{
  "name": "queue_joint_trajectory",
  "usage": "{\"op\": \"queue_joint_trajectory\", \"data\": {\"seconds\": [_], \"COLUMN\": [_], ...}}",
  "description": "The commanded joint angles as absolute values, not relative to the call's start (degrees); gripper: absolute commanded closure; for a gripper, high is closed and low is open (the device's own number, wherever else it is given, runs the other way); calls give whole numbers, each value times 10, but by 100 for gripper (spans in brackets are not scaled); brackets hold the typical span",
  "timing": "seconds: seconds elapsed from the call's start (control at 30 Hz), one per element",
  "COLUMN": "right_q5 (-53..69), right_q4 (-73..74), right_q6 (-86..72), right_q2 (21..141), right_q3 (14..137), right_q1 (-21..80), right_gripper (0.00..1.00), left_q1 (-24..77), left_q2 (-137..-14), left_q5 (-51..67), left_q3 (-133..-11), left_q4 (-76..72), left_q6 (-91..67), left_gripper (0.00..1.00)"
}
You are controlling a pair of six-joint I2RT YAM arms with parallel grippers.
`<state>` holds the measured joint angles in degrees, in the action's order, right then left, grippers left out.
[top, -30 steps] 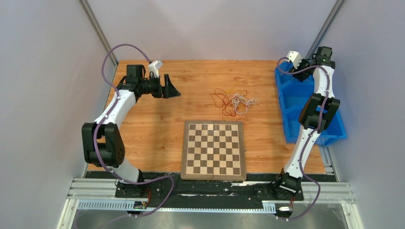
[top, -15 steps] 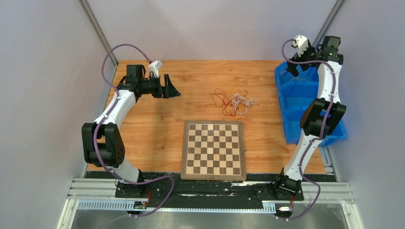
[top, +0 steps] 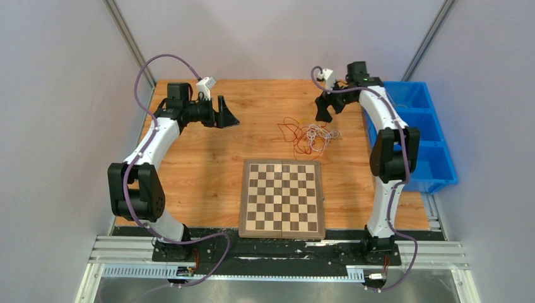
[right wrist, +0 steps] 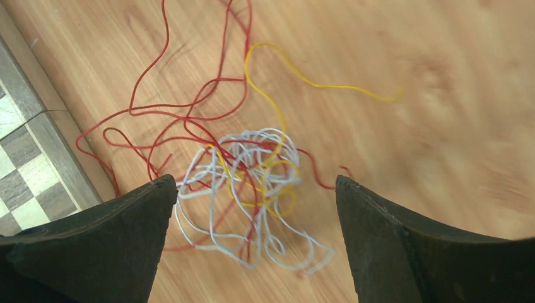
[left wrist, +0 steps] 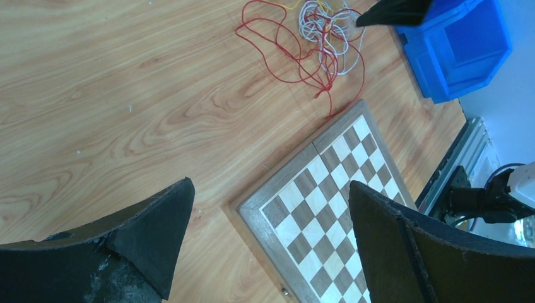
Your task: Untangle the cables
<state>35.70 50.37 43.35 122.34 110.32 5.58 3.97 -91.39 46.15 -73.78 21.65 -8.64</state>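
The cables (top: 309,134) lie in a small tangle of thin red, white and yellow wires on the wooden table, just behind the chessboard. In the right wrist view the cables (right wrist: 252,170) sit below and between the open fingers. My right gripper (top: 325,110) is open and empty, hovering just behind and right of the tangle. My left gripper (top: 225,117) is open and empty at the far left of the table, well away from the cables (left wrist: 315,38), which show at the top of its wrist view.
An open chessboard (top: 282,197) lies in the near middle of the table, also seen in the left wrist view (left wrist: 328,208). A blue compartment bin (top: 416,136) stands along the right edge.
My right arm has swung left from over the blue bin to just behind the cable tangle. The left arm has not moved.
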Motion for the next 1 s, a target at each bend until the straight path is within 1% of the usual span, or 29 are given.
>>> {"op": "queue_joint_trajectory", "data": {"seconds": [0.0, 0.03, 0.07, 0.13, 0.2, 0.27, 0.3, 0.33, 0.37, 0.4, 0.43, 0.5, 0.57, 0.67, 0.87, 0.93, 0.97], "right_q5": [306, 290, 277, 264, 268, 291, 316, 353, 390, 431, 471, 530, 558, 568, 558, 554, 555], "right_q4": [501, 500, 498, 497, 492, 482, 481, 481, 479, 475, 472, 460, 447, 440, 437, 435, 434], "right_q6": [394, 396, 399, 411, 418, 418, 418, 418, 418, 418, 418, 414, 406, 402, 395, 393, 393], "right_q2": [1271, 1282, 1293, 1312, 1322, 1323, 1321, 1315, 1306, 1294, 1282, 1259, 1241, 1224, 1216, 1217, 1217], "right_q3": [1092, 1089, 1088, 1088, 1092, 1110, 1124, 1139, 1151, 1160, 1166, 1172, 1174, 1179, 1188, 1193, 1194], "right_q1": [82, 89, 94, 98, 99, 102, 104, 105, 107, 110, 113, 125, 142, 169, 207, 213, 215], "right_gripper": [4, 5, 11, 30, 51, 74, 87, 97, 100, 100, 100, 100, 100, 100, 100, 100, 100], "left_q1": [51, 52, 54, 57, 58, 59, 60, 60, 61, 61, 63, 72, 83, 100, 140, 149, 153], "left_q2": [-895, -894, -892, -888, -886, -886, -887, -889, -890, -894, -896, -904, -916, -930, -943, -952, -957], "left_q5": [461, 460, 460, 460, 463, 467, 471, 473, 480, 484, 494, 504, 506, 509, 495, 490, 486], "left_q3": [-743, -739, -737, -731, -729, -728, -729, -732, -734, -740, -743, -753, -764, -785, -807, -812, -812], "left_q4": [207, 205, 204, 202, 204, 206, 207, 207, 206, 205, 203, 194, 185, 170, 150, 150, 150], "left_q6": [-65, -64, -63, -61, -58, -52, -50, -46, -44, -40, -38, -30, -21, -15, 13, 13, 12], "left_gripper": [0, 0, 0, 0, 0, 1, 4, 5, 10, 13, 17, 22, 23, 24, 20, 22, 26]}}
